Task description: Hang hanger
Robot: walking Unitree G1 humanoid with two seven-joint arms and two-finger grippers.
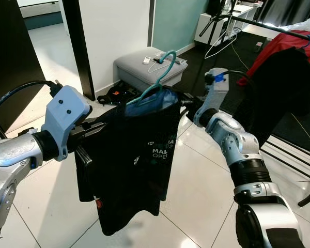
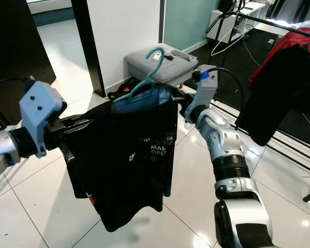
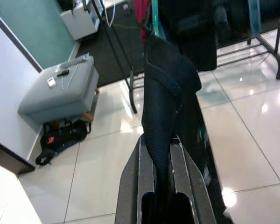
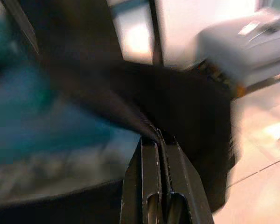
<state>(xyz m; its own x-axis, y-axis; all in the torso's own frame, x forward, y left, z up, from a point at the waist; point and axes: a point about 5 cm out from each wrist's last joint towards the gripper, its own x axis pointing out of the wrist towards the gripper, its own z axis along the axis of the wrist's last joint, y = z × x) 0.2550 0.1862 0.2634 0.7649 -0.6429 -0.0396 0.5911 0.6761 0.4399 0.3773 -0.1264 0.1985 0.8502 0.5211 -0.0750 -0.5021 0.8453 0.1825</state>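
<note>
The robot holds a black mesh sports shirt with white and green lettering (image 1: 134, 155) stretched between its two arms, above the white tiled floor (image 1: 196, 175). The shirt sits on a teal plastic hanger with a curved hook (image 1: 163, 70), whose hook stands up free above the collar.

The left gripper (image 3: 162, 154) is clenched on a fold of the shirt's shoulder; the left wrist view shows the fabric pinched between its black fingers. The right gripper (image 4: 159, 140) is clenched on the other shoulder edge, its fingers closed tight with dark cloth caught at their tips.

The step in hand appears to be carrying: the garment is up and supported, but the hook is not yet on anything. The black metal clothes rail (image 1: 279, 28) stands well apart to the robot's right, already bearing a red garment (image 1: 279, 44) and a dark hanging garment (image 1: 279, 93). A grey padded stool (image 1: 150, 67) sits by the wall beyond the shirt.

The next move likely calls for turning toward the rail, raising the shirt until the hook clears the bar, and lowering it into a free stretch beside the hung clothes.
</note>
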